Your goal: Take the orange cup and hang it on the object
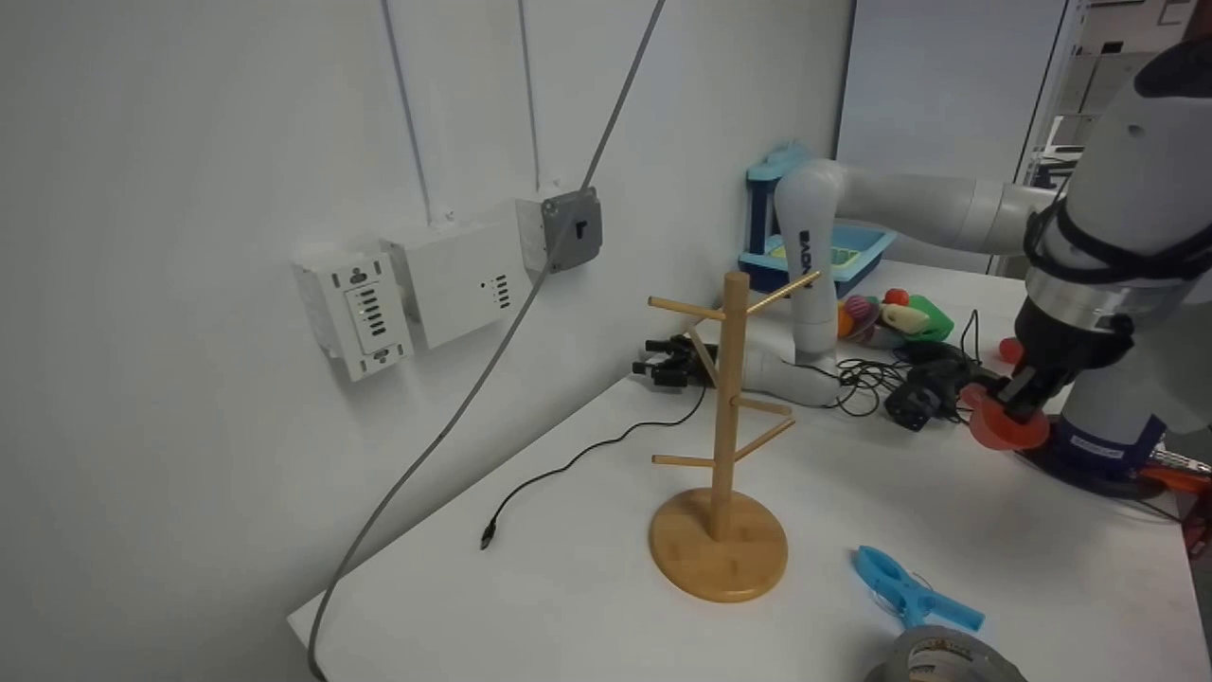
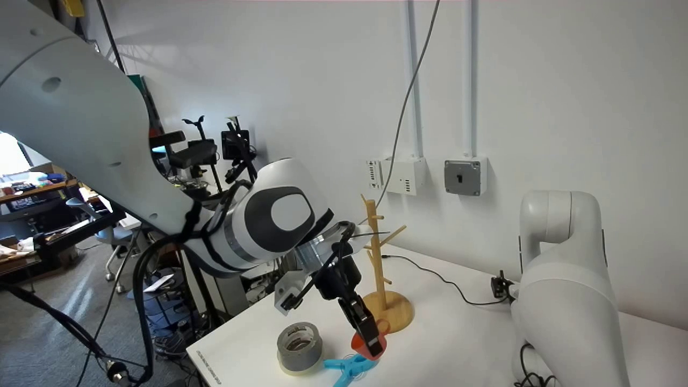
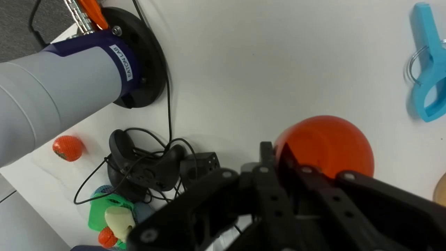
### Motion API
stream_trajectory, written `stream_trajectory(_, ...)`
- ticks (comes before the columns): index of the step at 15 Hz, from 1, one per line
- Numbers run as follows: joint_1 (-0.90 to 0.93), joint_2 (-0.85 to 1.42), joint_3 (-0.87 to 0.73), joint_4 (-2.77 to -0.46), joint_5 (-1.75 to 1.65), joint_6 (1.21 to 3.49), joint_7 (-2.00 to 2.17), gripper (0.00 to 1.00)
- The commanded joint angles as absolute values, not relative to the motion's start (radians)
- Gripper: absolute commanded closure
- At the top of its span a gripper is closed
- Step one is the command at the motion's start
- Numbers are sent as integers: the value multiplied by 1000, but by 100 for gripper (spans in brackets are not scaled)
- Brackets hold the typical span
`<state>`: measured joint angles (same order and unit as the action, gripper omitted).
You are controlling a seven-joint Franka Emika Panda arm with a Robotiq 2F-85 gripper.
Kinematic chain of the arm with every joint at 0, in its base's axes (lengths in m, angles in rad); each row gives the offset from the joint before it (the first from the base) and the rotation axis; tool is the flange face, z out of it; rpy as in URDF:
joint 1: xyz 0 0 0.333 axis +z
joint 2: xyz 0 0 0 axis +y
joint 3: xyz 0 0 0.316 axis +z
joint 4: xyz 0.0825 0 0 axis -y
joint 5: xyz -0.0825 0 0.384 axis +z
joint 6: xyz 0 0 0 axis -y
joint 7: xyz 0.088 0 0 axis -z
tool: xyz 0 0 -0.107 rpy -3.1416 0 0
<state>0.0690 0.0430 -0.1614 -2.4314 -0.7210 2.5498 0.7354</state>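
Note:
The orange cup point(image 1: 1006, 431) is held in the air above the white table, and also shows in an exterior view point(image 2: 361, 345). In the wrist view I look into the cup point(image 3: 331, 146). My gripper point(image 3: 277, 153) is shut on the cup's wall, one finger inside the cup and one outside; it also shows in an exterior view point(image 1: 1021, 403). The wooden mug tree point(image 1: 727, 417) stands upright on its round base, its pegs bare. It shows in an exterior view point(image 2: 379, 263) too, apart from the cup. Only its base edge point(image 3: 441, 191) shows in the wrist view.
A blue plastic clamp point(image 1: 909, 589) and a grey tape roll point(image 2: 300, 344) lie near the mug tree. A second robot arm point(image 1: 805, 256), a black game controller point(image 3: 146, 167), cables and toy food point(image 1: 904, 317) occupy the far table. A wall runs behind.

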Motion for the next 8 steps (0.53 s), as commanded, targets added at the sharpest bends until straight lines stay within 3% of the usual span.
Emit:
stream_trajectory(1,28,19,-126,-2425,-779,2550,745,98)
stream_trajectory(8,-13,-62,-116,-2406,-956,2575,669,98)
